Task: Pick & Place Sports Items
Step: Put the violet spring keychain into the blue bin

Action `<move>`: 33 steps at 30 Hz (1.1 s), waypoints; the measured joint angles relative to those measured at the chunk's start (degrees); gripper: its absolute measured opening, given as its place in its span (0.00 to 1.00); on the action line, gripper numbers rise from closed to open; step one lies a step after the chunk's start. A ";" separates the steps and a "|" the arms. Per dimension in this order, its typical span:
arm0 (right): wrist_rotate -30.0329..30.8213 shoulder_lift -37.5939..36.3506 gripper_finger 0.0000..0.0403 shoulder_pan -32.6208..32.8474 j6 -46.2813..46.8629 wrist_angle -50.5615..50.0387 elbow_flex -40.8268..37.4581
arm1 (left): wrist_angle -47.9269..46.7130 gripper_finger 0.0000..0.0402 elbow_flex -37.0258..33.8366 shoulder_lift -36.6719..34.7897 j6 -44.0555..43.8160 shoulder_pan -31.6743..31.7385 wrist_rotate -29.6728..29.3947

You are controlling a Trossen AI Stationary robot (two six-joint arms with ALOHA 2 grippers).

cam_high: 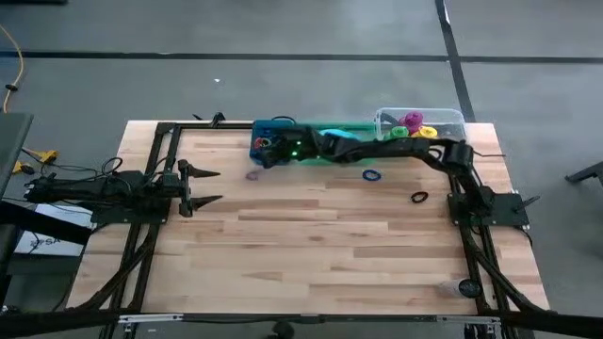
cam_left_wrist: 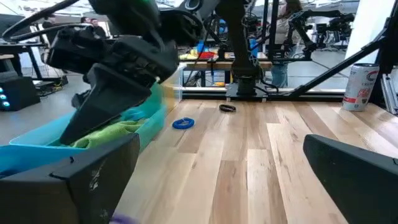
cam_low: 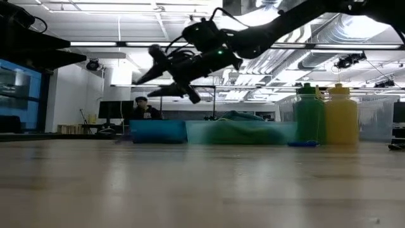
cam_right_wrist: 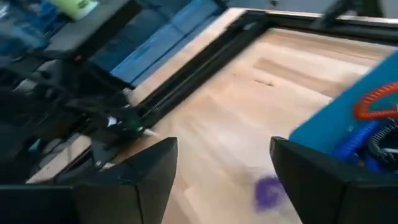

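Sports items lie along the table's far edge and on the open wood near it. Right gripper hangs above the blue bin, reached across from the right side; its two dark fingers stand apart with nothing between them. Directly below and just to the near side of that claw, a small purple ring is still moving just over or across the wood, touching no bin. Beside the claw, toward the right arm's base, the green bin holds a teal cloth and a lime-green cloth. Farther along the same line, the clear bin contains purple, yellow and green items that cannot be told apart individually. A blue ring and a black ring lie on the wood, well apart from the claw. Left gripper waits at the table's left side, fingers spread wide and empty, well apart from the right claw.
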 joint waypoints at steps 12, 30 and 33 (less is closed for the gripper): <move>-6.14 -3.11 0.51 -0.88 -13.54 0.32 0.00 | 0.02 0.92 0.00 0.02 0.00 0.00 0.00; -4.04 -12.59 0.51 2.95 -30.93 -12.91 -0.04 | 3.47 0.92 0.00 0.02 -0.02 0.02 -0.18; 0.14 -14.28 0.51 3.39 -30.88 -14.86 0.02 | 5.75 0.92 0.00 0.02 -1.01 0.02 -0.24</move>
